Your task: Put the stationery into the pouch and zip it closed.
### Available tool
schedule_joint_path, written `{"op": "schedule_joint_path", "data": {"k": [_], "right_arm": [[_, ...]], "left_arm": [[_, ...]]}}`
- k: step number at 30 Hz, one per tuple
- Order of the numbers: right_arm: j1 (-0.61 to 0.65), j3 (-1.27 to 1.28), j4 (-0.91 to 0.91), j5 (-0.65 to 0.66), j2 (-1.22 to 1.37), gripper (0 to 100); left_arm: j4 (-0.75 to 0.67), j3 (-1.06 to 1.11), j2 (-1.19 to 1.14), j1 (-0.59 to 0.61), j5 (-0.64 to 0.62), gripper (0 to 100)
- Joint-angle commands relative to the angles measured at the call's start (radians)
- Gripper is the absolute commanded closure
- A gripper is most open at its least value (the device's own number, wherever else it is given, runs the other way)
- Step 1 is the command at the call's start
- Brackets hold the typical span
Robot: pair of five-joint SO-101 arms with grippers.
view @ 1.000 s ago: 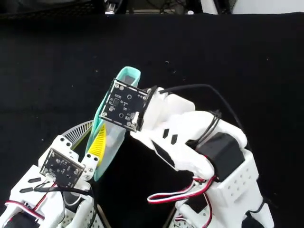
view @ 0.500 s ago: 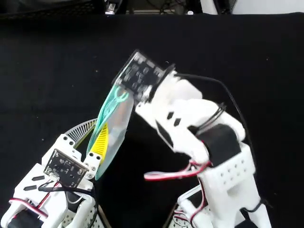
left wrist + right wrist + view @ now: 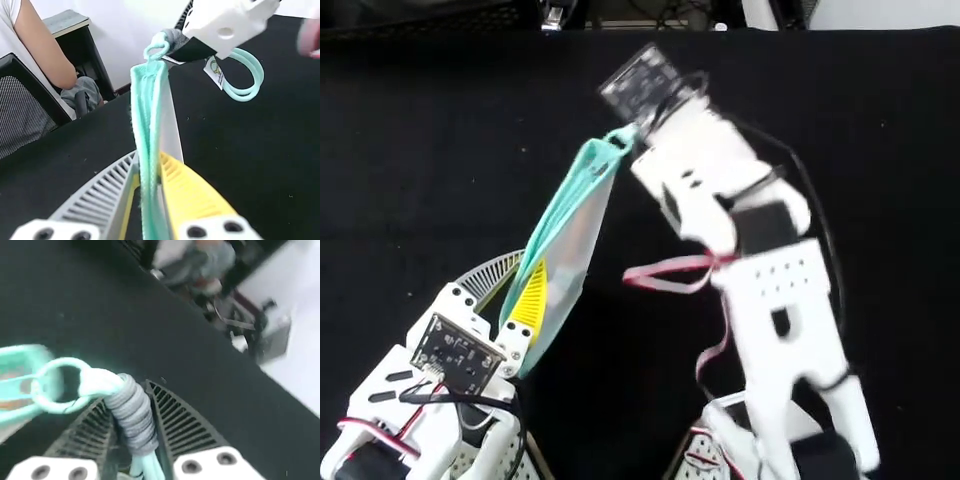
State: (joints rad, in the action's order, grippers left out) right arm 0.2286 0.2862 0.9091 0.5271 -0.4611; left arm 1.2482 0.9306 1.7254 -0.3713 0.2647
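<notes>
Black cloth is spread over the counter (image 3: pixel 440 120), and a white wall is seen beyond it in the left wrist view. The left tool (image 3: pixel 150 165) is clamped on the near end of the teal and clear pouch (image 3: pixel 570 225), with the fabric pinched between its grey finger and its yellow finger (image 3: pixel 192 195). The right tool (image 3: pixel 127 400) is clenched around a grey-wrapped cord (image 3: pixel 132 415) at the pouch's far end, where a teal ring (image 3: pixel 55 385) is joined to the cord. The pouch is held stretched between the two tools, zipper edge upward. A teal loop strap (image 3: pixel 247 75) hangs beside the right tool. The left arm is folded low at the counter's near edge. The right arm is extended far out across the counter, its tool pointed back toward the pouch.
</notes>
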Motion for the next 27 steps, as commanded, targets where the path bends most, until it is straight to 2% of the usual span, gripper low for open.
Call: {"op": "schedule_joint_path", "data": {"k": [1,9,16,23,27], "right_arm": [[-0.100,-0.033,-0.058,-0.011,0.076,98.6],[-0.212,-0.093,-0.089,-0.017,0.196,98.6],[-0.216,-0.113,-0.087,-0.015,0.255,98.6],[-0.158,-0.105,-0.071,-0.011,0.266,98.6],[-0.089,-0.134,0.043,-0.011,0.243,97.9]], "left_arm": [[0.028,0.008,0.002,-0.002,-0.009,97],[0.029,0.008,0.002,-0.002,-0.009,97],[0.061,0.002,0.002,-0.002,0.028,97],[0.055,0.008,0.002,-0.002,0.035,97],[0.055,0.008,0.002,-0.001,0.037,97]]}}
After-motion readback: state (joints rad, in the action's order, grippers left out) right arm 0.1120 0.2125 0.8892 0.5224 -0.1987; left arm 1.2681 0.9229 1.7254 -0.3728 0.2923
